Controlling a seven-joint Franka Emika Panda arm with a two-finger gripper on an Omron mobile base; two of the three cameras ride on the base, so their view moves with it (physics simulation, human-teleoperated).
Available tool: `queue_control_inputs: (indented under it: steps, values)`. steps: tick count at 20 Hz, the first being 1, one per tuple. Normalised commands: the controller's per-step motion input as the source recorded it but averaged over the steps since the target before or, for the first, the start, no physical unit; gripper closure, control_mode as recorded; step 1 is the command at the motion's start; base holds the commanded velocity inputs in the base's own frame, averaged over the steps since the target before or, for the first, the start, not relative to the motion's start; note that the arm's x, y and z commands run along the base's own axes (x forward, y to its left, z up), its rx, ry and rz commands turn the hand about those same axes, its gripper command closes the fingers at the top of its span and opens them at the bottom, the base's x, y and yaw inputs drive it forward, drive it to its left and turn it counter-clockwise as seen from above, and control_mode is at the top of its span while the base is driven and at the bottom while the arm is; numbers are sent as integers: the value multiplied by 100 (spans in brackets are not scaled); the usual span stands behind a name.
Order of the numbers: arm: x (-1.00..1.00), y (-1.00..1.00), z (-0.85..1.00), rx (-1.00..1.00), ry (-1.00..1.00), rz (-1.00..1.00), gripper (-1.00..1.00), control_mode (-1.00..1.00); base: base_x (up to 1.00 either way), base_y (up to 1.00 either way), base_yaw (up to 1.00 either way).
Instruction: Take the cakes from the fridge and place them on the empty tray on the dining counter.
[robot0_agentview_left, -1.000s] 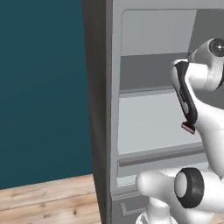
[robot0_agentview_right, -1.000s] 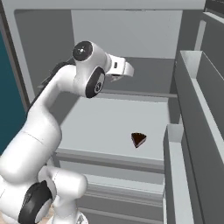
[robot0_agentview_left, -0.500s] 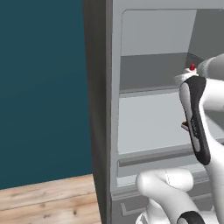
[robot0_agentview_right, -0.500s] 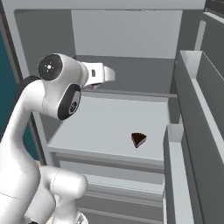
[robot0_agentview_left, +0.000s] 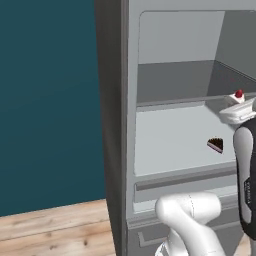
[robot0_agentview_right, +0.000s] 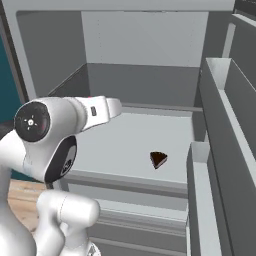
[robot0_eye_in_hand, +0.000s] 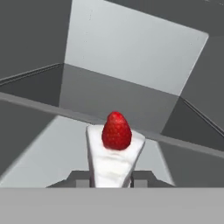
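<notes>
Tool (robot0_eye_in_hand: 111, 180): jaws clamped on white cake slice (robot0_eye_in_hand: 114, 153), red-topped, held at the fridge's (robot0_agentview_left: 112, 125) open front edge. Behind: chocolate wedge (robot0_agentview_right: 158, 159) alone mid-shelf (robot0_agentview_right: 125, 145), open room around; door bins right.

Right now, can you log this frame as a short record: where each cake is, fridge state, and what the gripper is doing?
fridge: open, pale shelves in view
white cake: red-topped slice between the fingers of the gripper, held in front of the shelf
chocolate cake: lying on the fridge shelf, near its front edge, untouched
gripper: shut on the white cake, just outside the fridge
task state: one cake picked, one left in the fridge
</notes>
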Motion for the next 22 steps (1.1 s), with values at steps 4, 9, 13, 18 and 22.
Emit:
queue_control_inputs:
  steps: [4,9,13,18,22]
  values:
    - [-16,0,-4,0,0,1,100,100,-57,2,3]
    - [0,0,0,0,0,0,100,100,-99,18,2]
    - [0,0,0,0,0,0,100,100,-81,46,0]
    - [0,0,0,0,0,0,100,100,-49,71,-14]
    - [0,0,0,0,0,0,100,100,-33,48,-48]
